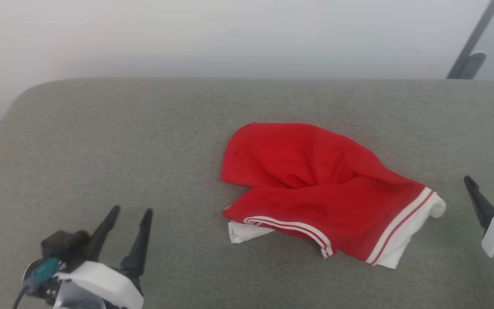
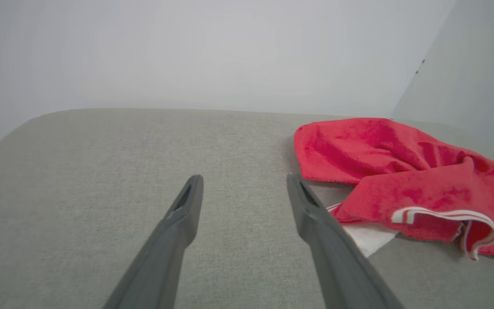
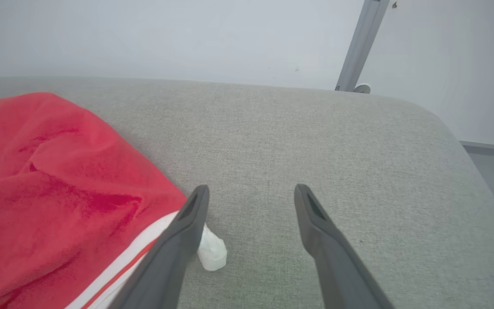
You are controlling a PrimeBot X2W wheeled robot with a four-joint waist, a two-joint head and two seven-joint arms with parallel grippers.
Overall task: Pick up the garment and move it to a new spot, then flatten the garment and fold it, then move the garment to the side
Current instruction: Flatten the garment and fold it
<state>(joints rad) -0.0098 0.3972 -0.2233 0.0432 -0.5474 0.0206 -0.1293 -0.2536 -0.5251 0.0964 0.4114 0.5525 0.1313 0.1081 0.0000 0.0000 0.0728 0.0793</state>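
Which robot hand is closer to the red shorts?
Right. The right gripper is open just beside the garment. The left gripper, also open, is farther off on the other side, with bare grey surface between.

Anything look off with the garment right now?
The garment lies crumpled on the grey cushion, not flat: red fabric is bunched in folds, with one white cuff partly tucked under. The left gripper and right gripper are open, clear of it.

garment (image 1: 315,189) — red, white cuffs | crumpled — lying loose on grey cushion (image 1: 144,137)
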